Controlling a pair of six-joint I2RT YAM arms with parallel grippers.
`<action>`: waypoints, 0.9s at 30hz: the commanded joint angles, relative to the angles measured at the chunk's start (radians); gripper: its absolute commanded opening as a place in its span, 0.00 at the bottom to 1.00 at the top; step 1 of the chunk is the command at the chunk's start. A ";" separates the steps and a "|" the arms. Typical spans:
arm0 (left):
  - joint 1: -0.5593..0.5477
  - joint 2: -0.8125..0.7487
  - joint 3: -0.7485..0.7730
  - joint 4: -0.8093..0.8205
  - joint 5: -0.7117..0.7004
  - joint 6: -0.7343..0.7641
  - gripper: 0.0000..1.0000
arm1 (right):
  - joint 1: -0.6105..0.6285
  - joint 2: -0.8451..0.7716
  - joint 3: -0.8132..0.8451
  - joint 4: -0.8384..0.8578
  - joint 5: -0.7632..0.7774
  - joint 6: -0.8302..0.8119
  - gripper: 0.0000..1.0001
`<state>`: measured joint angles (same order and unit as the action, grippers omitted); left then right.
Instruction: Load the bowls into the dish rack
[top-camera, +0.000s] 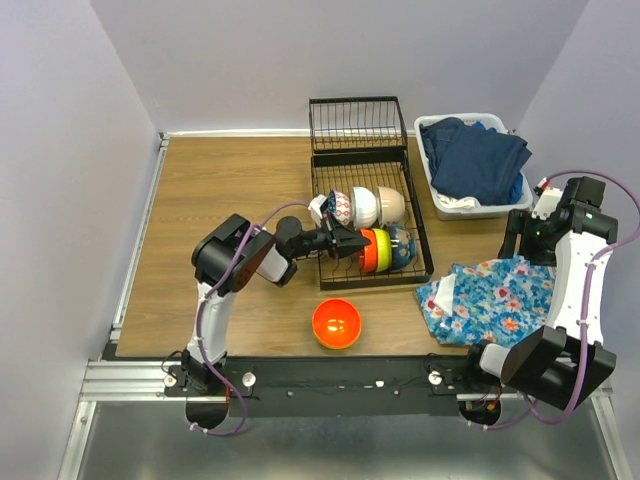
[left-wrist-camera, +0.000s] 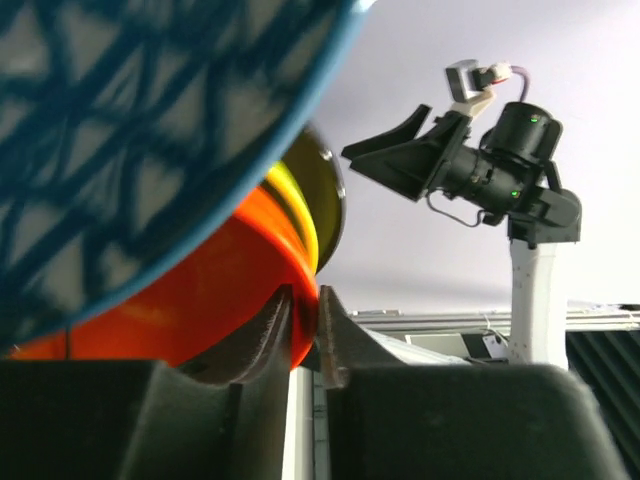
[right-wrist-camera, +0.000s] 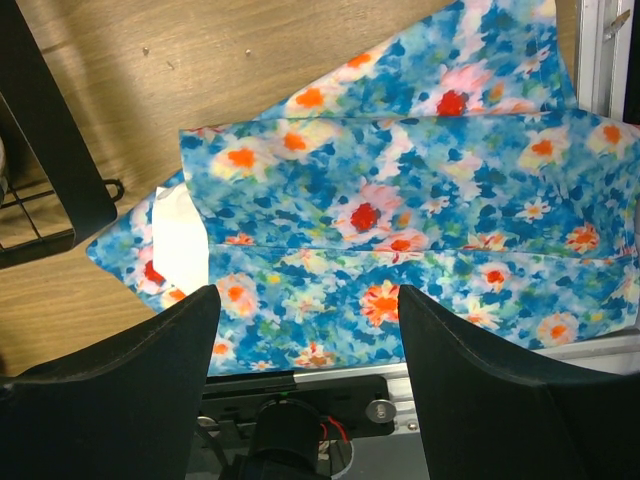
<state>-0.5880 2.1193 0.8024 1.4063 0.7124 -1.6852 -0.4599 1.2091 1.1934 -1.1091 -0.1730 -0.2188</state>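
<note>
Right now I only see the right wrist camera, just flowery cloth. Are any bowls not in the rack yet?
Observer: Yes, one loose orange bowl sits on the table, in front of the dish rack.
Operator: What's the other arm doing?
Observer: The left tool is at the rack, its fingers either side of the rim of a racked orange bowl.
Operator: What else is up there?
Observer: A white tub of dark blue clothes, right of the rack.
</note>
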 joint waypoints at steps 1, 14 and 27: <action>0.001 -0.087 -0.066 0.102 0.039 0.139 0.27 | 0.000 -0.003 -0.008 0.020 -0.020 -0.013 0.80; 0.023 -0.288 -0.117 -0.246 0.104 0.390 0.41 | 0.000 -0.014 -0.018 0.046 -0.054 -0.022 0.80; 0.120 -0.539 -0.028 -1.079 0.076 0.978 0.45 | 0.000 -0.026 -0.018 0.097 -0.108 -0.004 0.80</action>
<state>-0.4767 1.6516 0.7002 0.6556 0.7853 -1.0172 -0.4599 1.2030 1.1809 -1.0626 -0.2317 -0.2291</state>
